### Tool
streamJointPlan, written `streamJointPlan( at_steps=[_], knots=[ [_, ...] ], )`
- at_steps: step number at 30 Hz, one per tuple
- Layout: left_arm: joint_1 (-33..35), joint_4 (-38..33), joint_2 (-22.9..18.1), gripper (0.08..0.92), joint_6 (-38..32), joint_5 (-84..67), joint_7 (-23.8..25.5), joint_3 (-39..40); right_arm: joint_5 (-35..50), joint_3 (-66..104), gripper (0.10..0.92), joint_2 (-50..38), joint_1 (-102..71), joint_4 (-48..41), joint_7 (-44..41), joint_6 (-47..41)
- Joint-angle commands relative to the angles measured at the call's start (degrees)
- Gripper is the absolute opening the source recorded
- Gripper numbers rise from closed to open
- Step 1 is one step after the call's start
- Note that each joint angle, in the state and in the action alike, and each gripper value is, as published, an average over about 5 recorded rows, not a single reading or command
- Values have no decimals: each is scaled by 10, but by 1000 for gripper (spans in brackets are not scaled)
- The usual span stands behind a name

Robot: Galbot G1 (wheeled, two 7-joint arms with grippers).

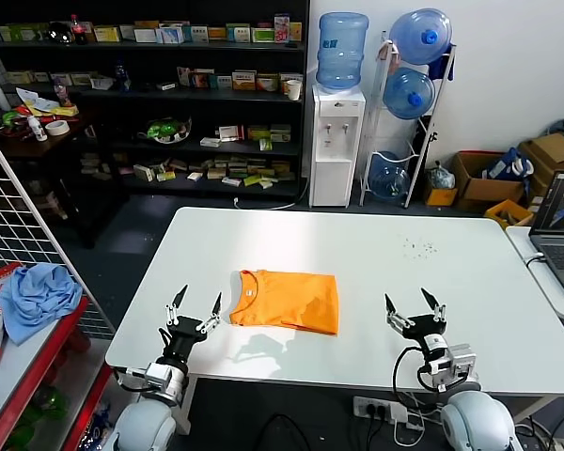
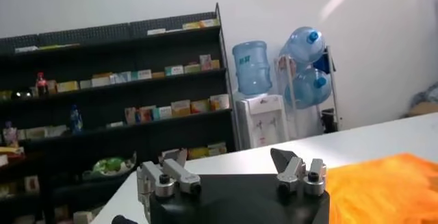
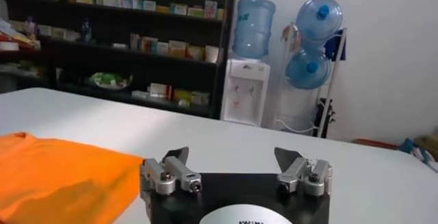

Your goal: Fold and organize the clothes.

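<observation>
Item 1: orange T-shirt point(image 1: 287, 301). Bright orange, short-sleeved, round neck. Folded into a flat, roughly rectangular packet, long side running left-right. Neck opening at its left end, ribbed collar showing. Top surface mostly smooth w/ a few soft creases; near edge shows layered cloth, slightly uneven. Lettering not visible in this fold. Location: lying on the white table point(image 1: 376, 254), toward the near edge, approx. centre, between the two grippers.

Item 2: left gripper point(image 1: 196, 309). Low over the near-left part of the table, just beside the shirt's collar end. Fingers spread apart, nothing between them, not touching the cloth as far as can be seen. Its wrist view shows orange fabric point(image 2: 383, 191) close beside the one finger.

Item 3: right gripper point(image 1: 415, 306). Over the near-right part of the table, apart from the shirt's right end. Fingers spread wide, grasping nothing.

Other: light blue cloth point(image 1: 36, 297) bunched on a red-edged side shelf point(image 1: 38, 352), far left. Water dispenser point(image 1: 336, 141) by back wall.
</observation>
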Motion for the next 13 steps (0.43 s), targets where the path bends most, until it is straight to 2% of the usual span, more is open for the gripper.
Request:
streamJointPlan(
  at_steps=[1, 13],
  knots=[
    [16, -6, 4, 823, 10, 46, 15, -31, -13, 36, 823, 26, 0, 3, -22, -11],
    [18, -15, 3, 823, 20, 56, 19, -44, -13, 41, 823, 32, 4, 8, -21, -16]
  ],
)
